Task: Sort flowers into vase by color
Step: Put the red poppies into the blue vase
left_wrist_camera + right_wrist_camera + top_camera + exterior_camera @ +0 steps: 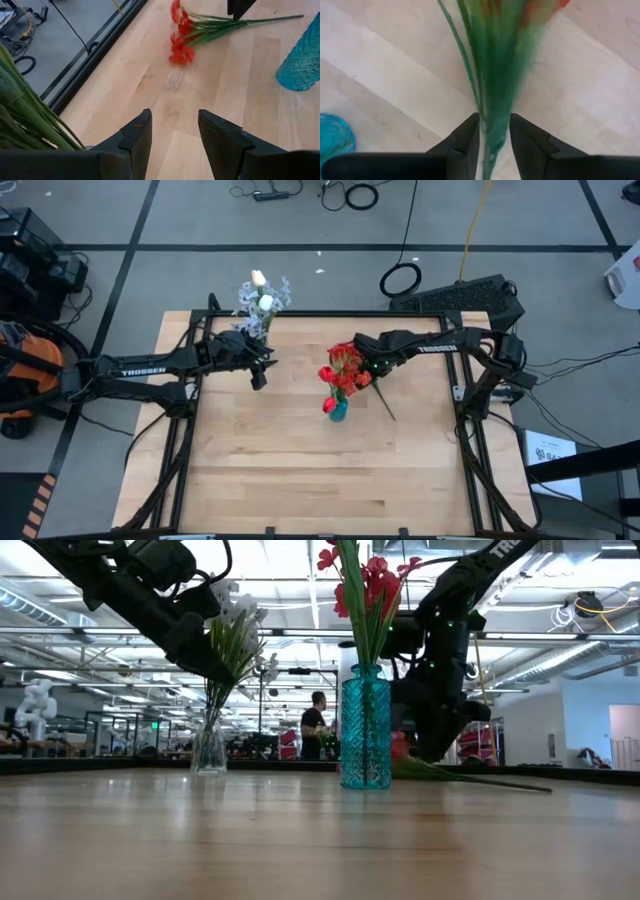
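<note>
A teal vase (338, 412) (365, 730) near the table's middle holds red flowers (365, 585). A clear vase (208, 748) at the far edge holds white and pale sprigs (262, 305). A red flower sprig (186, 39) lies on the table beyond the teal vase. My right gripper (373, 370) (492, 137) is down on it, part open around its green stems. My left gripper (260, 376) (175, 135) hovers open over bare table beside the clear vase, with that vase's stems (25, 117) close by. My right gripper has the red sprig's bundle of green stems (492, 117) between its two part-open fingers, coming from above and pointing down. The blooms (400, 746) sit just beside the fingers. The long stem end (520, 785) trails away and rests on the table.
The teal vase (302, 60) stands a short way on the near side of the lying sprig. Wide bare wood (300, 480) fills the table's near half. A black frame (330, 315) runs along the far edge. A person (315, 725) stands in the room behind.
</note>
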